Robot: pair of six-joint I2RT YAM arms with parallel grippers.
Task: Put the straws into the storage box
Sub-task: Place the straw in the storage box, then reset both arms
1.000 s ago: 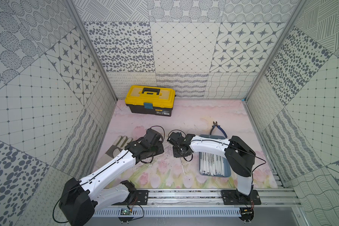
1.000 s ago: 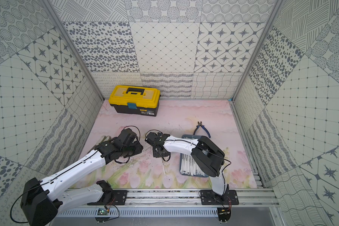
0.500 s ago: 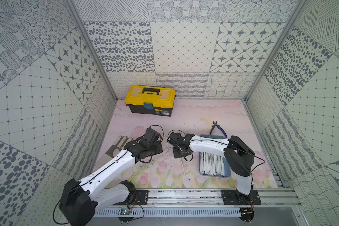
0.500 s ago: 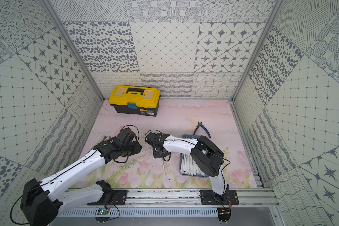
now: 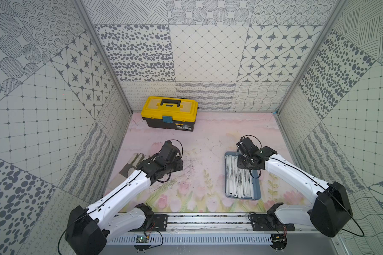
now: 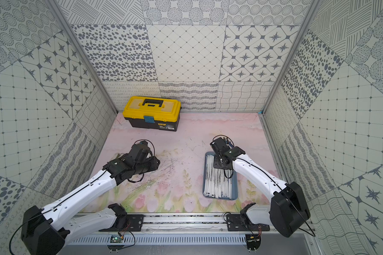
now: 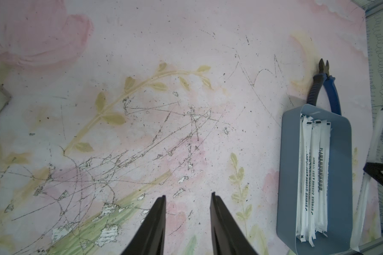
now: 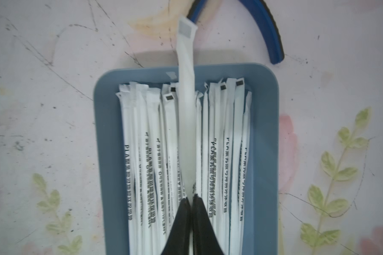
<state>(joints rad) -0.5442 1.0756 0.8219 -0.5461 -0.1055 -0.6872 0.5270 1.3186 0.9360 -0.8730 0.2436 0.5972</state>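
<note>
Squarely above the storage box, a single straw is pinched near its middle by the right gripper, whose jaws are pressed together on it. From the tips the straw is seen running over the middle of the box and past its far rim. In the wrist view its far end overlaps one handle of the blue-handled pliers. Whether it touches the straws beneath cannot be told. These are laid side by side lengthwise in the box, with a bare strip showing along one long side. The left gripper is held over the mat, well apart from the box, its jaws narrowly parted with nothing between them.

In both top views the right gripper's fingers are hidden beneath its own wrist, and the pliers are almost wholly covered by that arm. The straws' near ends are cut off in the right wrist view, and their small print is blurred. A pale glove-like item is partly covered by the left arm.

The box is of smooth blue-grey plastic, shallow, with rounded corners. The wrappers are matt white paper, flattened at the ends. The mat is pink, flower-printed and scratched. A yellow-lidded toolbox is set by the back wall.
</note>
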